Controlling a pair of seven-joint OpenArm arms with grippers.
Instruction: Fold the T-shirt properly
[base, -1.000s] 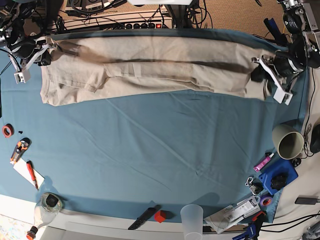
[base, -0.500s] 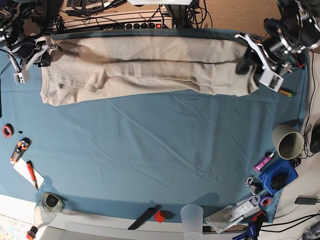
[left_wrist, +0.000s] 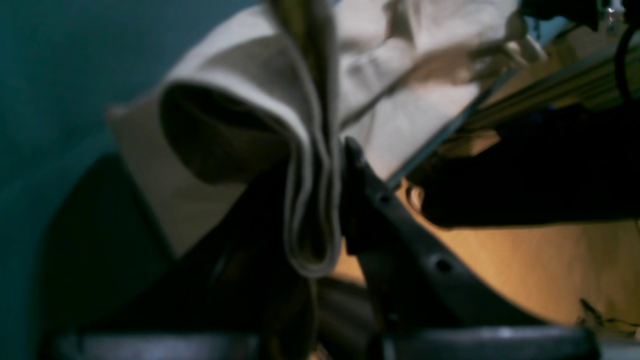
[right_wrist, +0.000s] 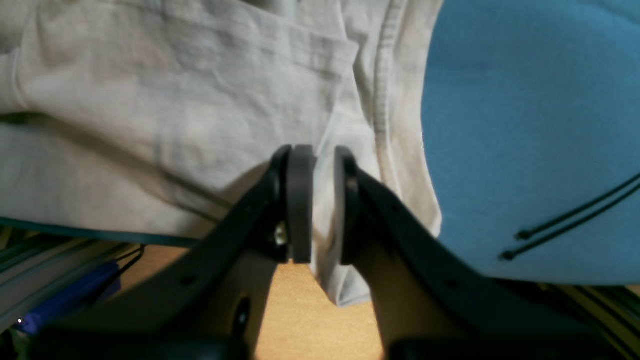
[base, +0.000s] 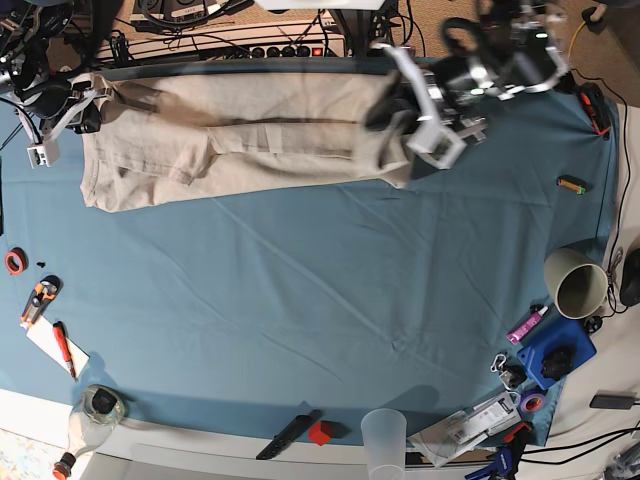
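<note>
The table, covered by a blue-teal cloth, carries the T-shirt along its far edge in the base view, already folded into a long narrow band. Its long axis runs side to side across that view, parallel to the far edge; one end lies by the right claw at the view's left, where a sleeve and a ribbed seam show in the right wrist view, and the other end is lifted and carried inward by the left claw, so that end now points back toward the middle of the band. The left claw is clamped on a doubled edge of the T-shirt, several layers bunched between its jaws in the left wrist view. The right claw stands nearly closed with a thin flap of the T-shirt between its pads, pinning that corner where the cloth hangs over the table's edge. The main risk, judging from this, is a crooked fold: if the lifted end travels at a slant to the long axis, the edges will not line up and the band will end up skewed. The bunched layers could also slip unevenly from the left claw, leaving a wrinkled or partly unfolded top layer. A strong pull could drag the whole band along the cloth, or tug the pinned corner free of the right claw, whose hold looks thin.
</note>
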